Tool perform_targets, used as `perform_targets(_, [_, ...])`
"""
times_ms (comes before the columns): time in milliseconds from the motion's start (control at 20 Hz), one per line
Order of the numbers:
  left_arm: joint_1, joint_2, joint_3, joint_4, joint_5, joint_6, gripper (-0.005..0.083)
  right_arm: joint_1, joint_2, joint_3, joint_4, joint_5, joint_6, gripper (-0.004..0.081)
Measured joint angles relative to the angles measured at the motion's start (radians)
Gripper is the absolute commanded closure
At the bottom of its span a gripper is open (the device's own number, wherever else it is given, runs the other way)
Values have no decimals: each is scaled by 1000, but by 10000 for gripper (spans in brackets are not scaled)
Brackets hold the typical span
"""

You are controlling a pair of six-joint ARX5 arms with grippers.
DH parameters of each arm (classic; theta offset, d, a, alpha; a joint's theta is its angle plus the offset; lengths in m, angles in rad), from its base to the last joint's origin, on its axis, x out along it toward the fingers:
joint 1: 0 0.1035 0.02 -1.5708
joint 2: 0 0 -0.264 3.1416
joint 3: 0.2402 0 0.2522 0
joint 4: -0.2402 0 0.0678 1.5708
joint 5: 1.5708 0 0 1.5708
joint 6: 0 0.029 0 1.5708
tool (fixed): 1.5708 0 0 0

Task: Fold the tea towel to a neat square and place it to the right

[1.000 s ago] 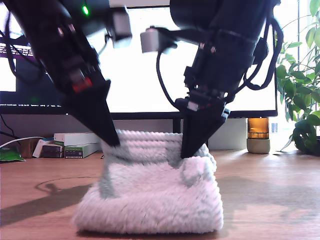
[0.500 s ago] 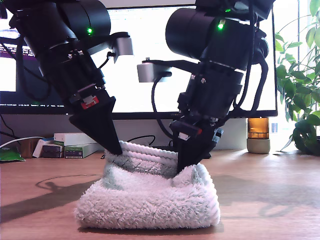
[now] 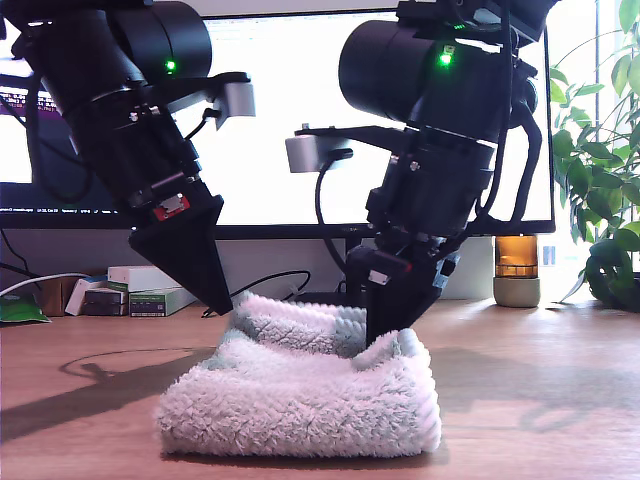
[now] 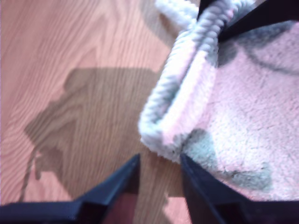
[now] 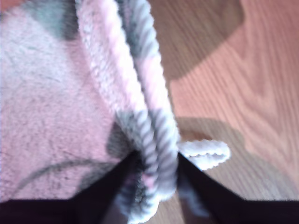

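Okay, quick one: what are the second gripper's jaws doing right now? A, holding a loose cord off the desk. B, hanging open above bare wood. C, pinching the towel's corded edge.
C: in the second wrist view my second gripper has its jaws closed around the ribbed corded edge of the tea towel, with cloth between them.

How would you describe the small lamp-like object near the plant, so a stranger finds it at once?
Start at the big bright monitor. Below its corner on the exterior view's right, beside the leafy plant, stands a small amber glowing lamp on a pale base. Nothing else there glows orange.
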Motion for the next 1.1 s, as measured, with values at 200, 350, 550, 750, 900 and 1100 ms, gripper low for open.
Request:
perform_targets(200, [0,0,0,12,0,-26,512,5,0,2,23,11,18,322])
perform_targets(350, [4,0,0,21,-18,-28,515,12,1,43,-9,28,24,323])
perform_targets(550, [24,0,0,-4,-23,-75,635,13,1,164,-112,28,24,332])
perform_targets(750, [32,-7,0,-61,-25,-81,795,13,0,232,-266,28,24,520])
perform_targets(900, [32,-67,-2,-62,-25,-126,795,13,0,260,-332,27,51,770])
perform_targets(1100, [32,-253,-2,-41,26,-209,795,13,0,261,-318,27,102,770])
